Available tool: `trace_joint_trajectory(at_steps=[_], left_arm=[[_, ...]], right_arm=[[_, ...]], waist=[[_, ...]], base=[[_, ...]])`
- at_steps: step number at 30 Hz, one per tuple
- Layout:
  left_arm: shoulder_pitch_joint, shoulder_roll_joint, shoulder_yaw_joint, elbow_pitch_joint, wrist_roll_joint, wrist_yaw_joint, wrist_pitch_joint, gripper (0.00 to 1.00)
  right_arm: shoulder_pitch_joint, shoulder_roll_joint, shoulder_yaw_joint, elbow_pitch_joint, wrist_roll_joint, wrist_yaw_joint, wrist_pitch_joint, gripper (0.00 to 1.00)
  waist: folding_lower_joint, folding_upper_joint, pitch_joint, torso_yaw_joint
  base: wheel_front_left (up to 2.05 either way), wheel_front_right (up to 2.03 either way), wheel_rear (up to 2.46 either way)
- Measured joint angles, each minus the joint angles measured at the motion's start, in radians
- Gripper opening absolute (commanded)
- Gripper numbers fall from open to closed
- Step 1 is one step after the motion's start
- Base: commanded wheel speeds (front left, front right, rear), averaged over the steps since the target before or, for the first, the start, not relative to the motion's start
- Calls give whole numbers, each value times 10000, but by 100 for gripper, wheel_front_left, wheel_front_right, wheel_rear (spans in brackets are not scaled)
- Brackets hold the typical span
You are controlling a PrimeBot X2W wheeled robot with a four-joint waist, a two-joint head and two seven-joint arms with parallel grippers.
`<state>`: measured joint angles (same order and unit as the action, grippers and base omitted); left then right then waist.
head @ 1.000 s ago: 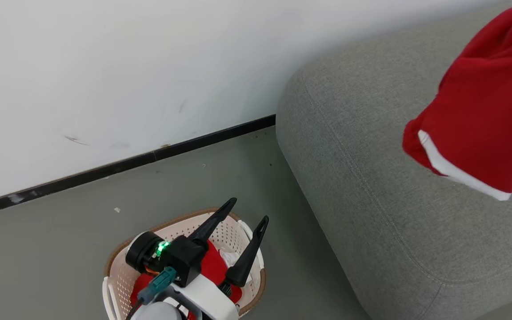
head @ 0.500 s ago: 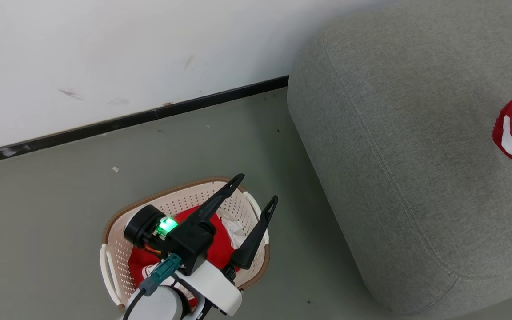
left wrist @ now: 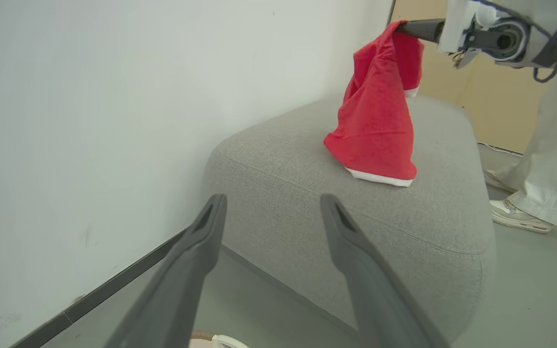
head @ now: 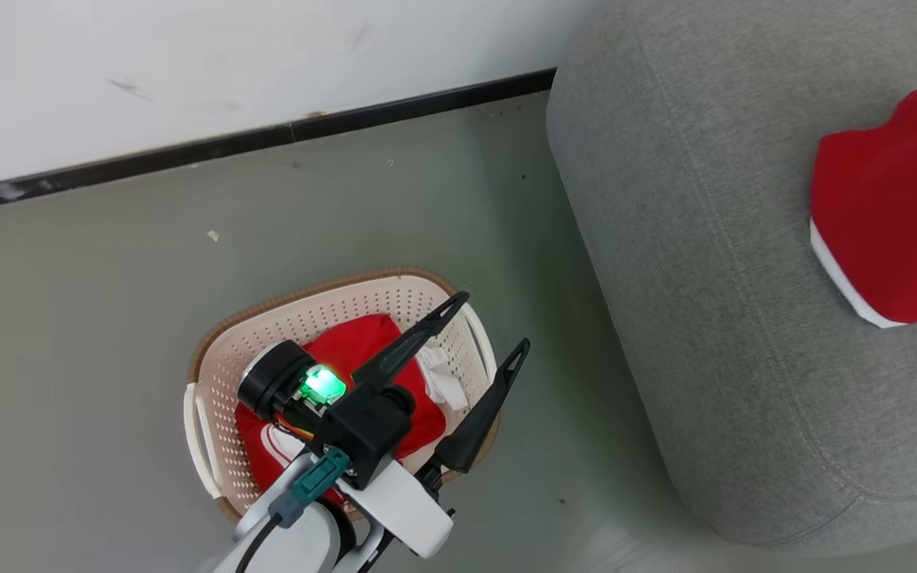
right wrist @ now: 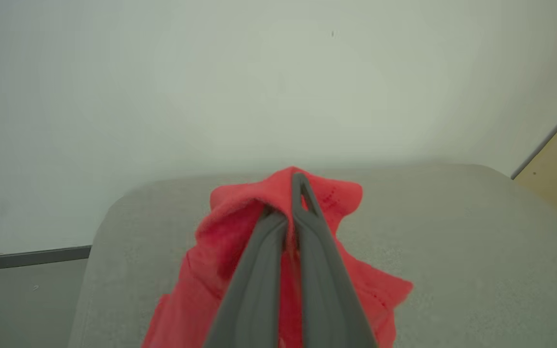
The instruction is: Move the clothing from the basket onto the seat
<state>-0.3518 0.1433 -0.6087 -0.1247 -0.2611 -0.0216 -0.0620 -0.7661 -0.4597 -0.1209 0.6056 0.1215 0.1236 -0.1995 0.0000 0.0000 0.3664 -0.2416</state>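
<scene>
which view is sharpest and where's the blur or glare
Head view: sharp, even light, though the green lamp on the left hand blooms. Left wrist view: its near fingers smear, the seat and held clothing are crisp. Right wrist view: hazy throughout, right hand and clothing soft.

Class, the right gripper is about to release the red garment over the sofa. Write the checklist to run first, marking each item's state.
1. Grasp: right gripper shut on held garment: ok.
2. Placement: held garment hangs above seat: ok.
3. Hem resting on seat: cannot tell.
4. Other arm: left gripper open, over basket: ok.
5. Emptied basket: not ok, red clothing lies inside.
</scene>
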Motion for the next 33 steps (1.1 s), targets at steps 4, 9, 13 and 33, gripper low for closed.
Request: trace_joint_trajectory(at_steps=[4,9,13,33], left_arm=[[-107,65,-13,-88,2,-33,10,100],[-155,84,-36,-134,10,-90,90,100],[-343,105,-44,-144,15,-165,96,100],[-478,192,194,320,-25,-251,-111,100]], right_arm=[[498,389,-107,665,-96,0,-121,0],[699,727,-284,1166,-182,0,-228,0],[700,821,-476,1369,-192,0,-384,0],[1648,1540,-1266,111,-311,0,-485,100]], waist=[[0,0,252,125],[1,0,516,266],[0,0,692,349],[1,0,572,52]], base=[[0,0,0],[0,0,0],[0,0,0],[0,0,0]])
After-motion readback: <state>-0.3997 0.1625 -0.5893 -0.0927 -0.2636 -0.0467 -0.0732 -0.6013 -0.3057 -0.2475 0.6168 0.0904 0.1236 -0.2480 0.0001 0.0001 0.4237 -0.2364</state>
